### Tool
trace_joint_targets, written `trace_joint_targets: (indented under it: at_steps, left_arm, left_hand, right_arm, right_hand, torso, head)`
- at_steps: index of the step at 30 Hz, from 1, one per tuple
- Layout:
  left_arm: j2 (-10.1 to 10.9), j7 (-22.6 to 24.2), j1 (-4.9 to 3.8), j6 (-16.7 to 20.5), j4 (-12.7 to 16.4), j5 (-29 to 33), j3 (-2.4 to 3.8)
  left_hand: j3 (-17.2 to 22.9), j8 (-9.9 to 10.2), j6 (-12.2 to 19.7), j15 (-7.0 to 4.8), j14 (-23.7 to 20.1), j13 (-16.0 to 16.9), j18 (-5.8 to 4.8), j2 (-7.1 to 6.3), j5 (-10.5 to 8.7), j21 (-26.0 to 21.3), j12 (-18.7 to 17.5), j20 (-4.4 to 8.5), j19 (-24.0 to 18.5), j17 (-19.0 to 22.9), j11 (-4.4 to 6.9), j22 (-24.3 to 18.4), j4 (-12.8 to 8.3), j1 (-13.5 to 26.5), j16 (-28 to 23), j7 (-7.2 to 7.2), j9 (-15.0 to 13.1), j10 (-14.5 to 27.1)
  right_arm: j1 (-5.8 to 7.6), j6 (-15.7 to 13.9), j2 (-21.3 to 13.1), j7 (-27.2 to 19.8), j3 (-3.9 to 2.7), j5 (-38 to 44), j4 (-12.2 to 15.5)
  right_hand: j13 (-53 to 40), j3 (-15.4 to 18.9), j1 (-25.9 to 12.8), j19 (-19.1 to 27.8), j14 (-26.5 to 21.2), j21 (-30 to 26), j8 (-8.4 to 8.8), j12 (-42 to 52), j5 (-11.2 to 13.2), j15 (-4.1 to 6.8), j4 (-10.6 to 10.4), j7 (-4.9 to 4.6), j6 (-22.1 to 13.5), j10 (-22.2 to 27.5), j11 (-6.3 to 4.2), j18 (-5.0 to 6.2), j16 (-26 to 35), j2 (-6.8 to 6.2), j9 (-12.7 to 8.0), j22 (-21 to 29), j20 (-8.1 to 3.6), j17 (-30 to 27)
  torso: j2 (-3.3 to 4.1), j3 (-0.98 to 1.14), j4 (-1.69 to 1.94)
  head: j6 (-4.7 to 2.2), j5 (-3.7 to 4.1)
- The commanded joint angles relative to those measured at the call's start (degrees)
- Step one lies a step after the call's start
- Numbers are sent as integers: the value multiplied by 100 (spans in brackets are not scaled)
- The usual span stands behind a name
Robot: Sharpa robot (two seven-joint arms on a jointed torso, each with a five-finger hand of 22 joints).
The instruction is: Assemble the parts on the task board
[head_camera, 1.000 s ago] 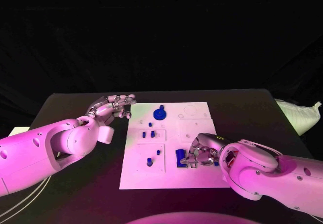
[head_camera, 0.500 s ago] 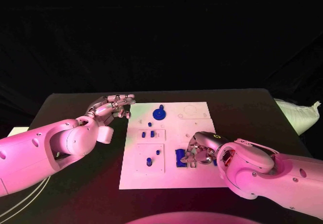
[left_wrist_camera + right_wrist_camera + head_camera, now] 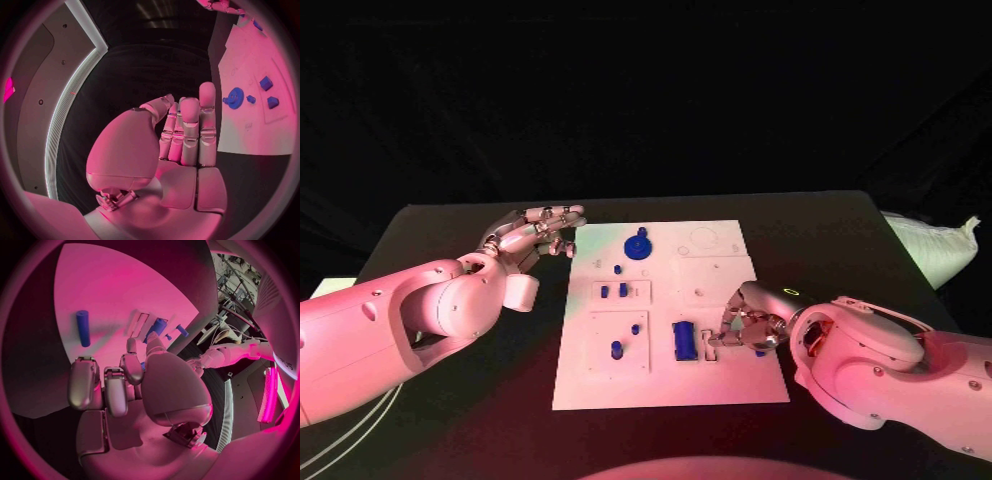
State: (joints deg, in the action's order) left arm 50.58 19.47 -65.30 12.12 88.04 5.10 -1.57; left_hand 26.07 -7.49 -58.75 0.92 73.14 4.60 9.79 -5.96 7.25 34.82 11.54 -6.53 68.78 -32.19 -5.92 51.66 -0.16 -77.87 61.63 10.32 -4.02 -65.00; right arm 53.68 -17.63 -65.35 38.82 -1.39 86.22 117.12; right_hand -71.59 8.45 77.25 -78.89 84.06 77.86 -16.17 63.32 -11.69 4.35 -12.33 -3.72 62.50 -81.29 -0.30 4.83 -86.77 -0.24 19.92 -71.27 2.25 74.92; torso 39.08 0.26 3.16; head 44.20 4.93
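My right hand (image 3: pixel 744 328) hovers over the task board (image 3: pixel 718 385) near its right edge, fingers curled together beside the blue block (image 3: pixel 685 340); whether they pinch anything I cannot tell. The block lies flat on the board, its long axis running from the near edge toward the far edge. My left hand (image 3: pixel 531 231) hovers off the board's far left corner, fingers straight and slightly apart, holding nothing. A blue disc (image 3: pixel 639 243) sits nearby on the board.
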Motion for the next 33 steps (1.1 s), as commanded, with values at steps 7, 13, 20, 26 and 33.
trace_joint_targets:
  at_steps: [7, 13, 20, 26, 33]
  left_arm:
    - [1, 21, -1, -100, 37, -15, 2]
    - [27, 25, 26, -138, 155, -55, 2]
    - [33, 22, 49, -150, 168, -68, 3]
    - [35, 24, 53, -150, 148, -70, 3]
    - [33, 24, 54, -146, 129, -70, 3]
  left_hand:
    - [-24, -26, 51, -1, -57, -6, 64, -21, 14, -11, 8, -10, 17, 6, 2, -5, -9, -8, -25, 0, 9, 27]
    - [-27, -28, 52, -1, -58, -6, 66, -19, 15, -22, 14, -10, 15, 8, 3, -12, -13, -13, -25, -1, 9, 30]
    - [-27, -28, 52, -1, -58, -6, 66, -19, 15, -22, 14, -10, 15, 8, 3, -12, -13, -13, -25, -1, 9, 30]
    - [-29, -29, 53, -1, -60, -6, 66, -16, 14, -24, 17, -10, 16, 14, 2, -13, -11, -10, -27, 0, 9, 31]
    - [-31, -31, 53, -1, -59, -6, 66, -14, 14, -26, 19, -10, 16, 10, 2, -14, -9, -8, -24, 1, 9, 32]
  right_arm:
    - [136, 153, -450, -2, -3, 378, 31]
    - [145, 308, -585, 76, 0, 770, -7]
    - [106, 575, -603, 107, 12, 884, -94]
    - [11, 894, -541, 165, 19, 894, -154]
    - [-59, 1083, -472, 211, 22, 887, -215]
  right_hand:
    - [86, -193, 317, 30, 471, -31, 236, -173, -368, -45, 101, -69, -209, 50, 11, -51, -26, 183, -79, 6, 20, 871]
    - [99, -170, 231, 39, 465, -41, 275, -206, -293, -60, 10, -74, -146, 52, 21, -48, -13, 164, -100, 15, 37, 846]
    - [61, -49, -27, 26, 467, -34, 323, -178, -197, -58, -251, -60, -25, 9, 15, -50, -14, 36, -108, -4, 45, 854]
    - [94, 51, -143, 31, 466, -44, 361, -249, -187, -60, -377, -62, 4, 23, 19, -48, -12, -59, -108, 4, 46, 853]
    - [102, 77, -158, 35, 465, -50, 372, -267, -174, -60, -392, -61, 10, 27, 19, -47, -8, -84, -108, 11, 46, 847]
  torso:
    - [6, 1, -6]
    - [3, -1, 4]
    - [5, -4, 10]
    - [3, -7, 14]
    - [7, -4, 14]
  head:
    - [-18, 109]
    - [-19, 147]
    - [-22, 188]
    - [-12, 187]
    - [-8, 165]
